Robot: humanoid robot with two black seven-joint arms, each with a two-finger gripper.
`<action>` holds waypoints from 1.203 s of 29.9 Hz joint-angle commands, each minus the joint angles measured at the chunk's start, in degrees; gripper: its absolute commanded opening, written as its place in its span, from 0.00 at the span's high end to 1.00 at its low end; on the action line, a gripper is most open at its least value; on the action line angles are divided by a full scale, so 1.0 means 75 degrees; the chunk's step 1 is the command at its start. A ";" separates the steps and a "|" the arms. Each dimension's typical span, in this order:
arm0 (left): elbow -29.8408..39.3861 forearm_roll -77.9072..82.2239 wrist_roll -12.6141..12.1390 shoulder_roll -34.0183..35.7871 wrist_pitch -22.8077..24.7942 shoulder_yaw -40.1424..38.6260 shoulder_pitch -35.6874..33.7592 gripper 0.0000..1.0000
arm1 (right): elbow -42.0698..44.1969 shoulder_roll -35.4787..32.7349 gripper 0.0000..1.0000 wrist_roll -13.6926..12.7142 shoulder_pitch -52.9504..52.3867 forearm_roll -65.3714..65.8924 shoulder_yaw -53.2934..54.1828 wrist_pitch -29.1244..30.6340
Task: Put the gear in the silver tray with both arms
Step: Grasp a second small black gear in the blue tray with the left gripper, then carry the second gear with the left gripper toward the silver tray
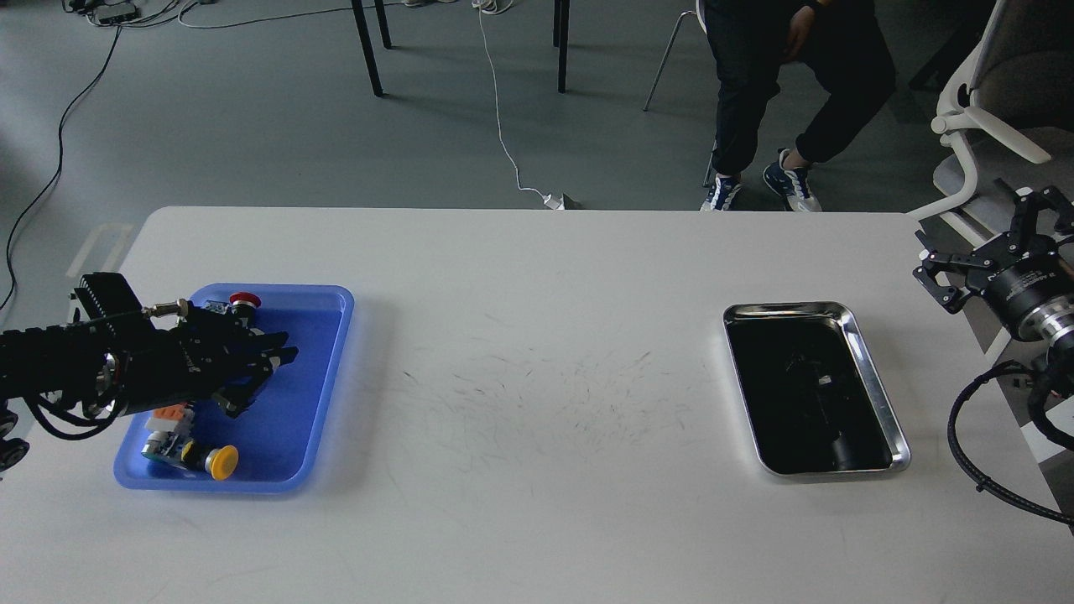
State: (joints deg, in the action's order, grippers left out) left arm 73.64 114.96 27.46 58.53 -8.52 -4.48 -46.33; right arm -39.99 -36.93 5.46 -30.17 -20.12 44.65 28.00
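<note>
A white tabletop (520,403) is filling the head view. At 9 o'clock, the left arm's fingers (264,369) are hovering over the blue tray (323,403) of parts; how far open they are, or whether holding anything, I cannot tell. The silver tray (873,386) is waiting at 3 o'clock, seemingly empty. The right arm's fingers (973,252) are spreading wide, holding nothing. Grasping should be centred and slow.

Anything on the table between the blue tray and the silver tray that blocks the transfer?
Nothing visible. The white table between the blue tray and the silver tray shows only faint scuff marks. The left gripper is over the blue tray; the right gripper sits beyond the silver tray's right side.
</note>
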 commanded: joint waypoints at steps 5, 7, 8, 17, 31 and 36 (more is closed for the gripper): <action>0.1057 -0.0210 -0.0766 -0.1096 0.0608 -0.0095 -0.1005 0.89 | 0.0000 -0.0010 0.04 0.0011 -0.0044 0.0000 0.0012 0.0000; 0.1045 -0.0222 -0.0930 -0.1800 0.0784 -0.0118 -0.1135 0.89 | 0.0011 -0.0033 0.04 -0.0001 -0.0055 0.0000 0.0012 0.0000; 0.1034 -0.0234 -0.1036 -0.2152 0.0866 -0.0130 -0.1182 0.89 | 0.0011 -0.0045 0.04 -0.0001 -0.0055 0.0000 0.0023 0.0000; -0.0346 -0.0140 -0.1529 -0.5562 0.1172 -0.0118 -0.1276 0.89 | 0.0128 -0.0139 0.04 -0.0001 -0.0055 0.0000 0.0035 0.0000; -0.3431 0.0129 -0.1212 -0.7804 0.0669 0.0385 -0.0679 0.89 | 0.0152 -0.0280 0.04 -0.0001 -0.0055 0.0000 0.0035 0.0000; -0.3864 0.0211 -0.1142 -0.7804 0.0434 0.0667 -0.0445 0.89 | 0.0152 -0.0303 0.04 0.0011 -0.0055 0.0000 0.0035 0.0000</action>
State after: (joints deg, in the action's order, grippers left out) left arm 46.35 116.39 18.53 0.00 -4.25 -0.37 -50.72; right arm -38.85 -39.08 5.48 -30.59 -20.12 44.92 28.00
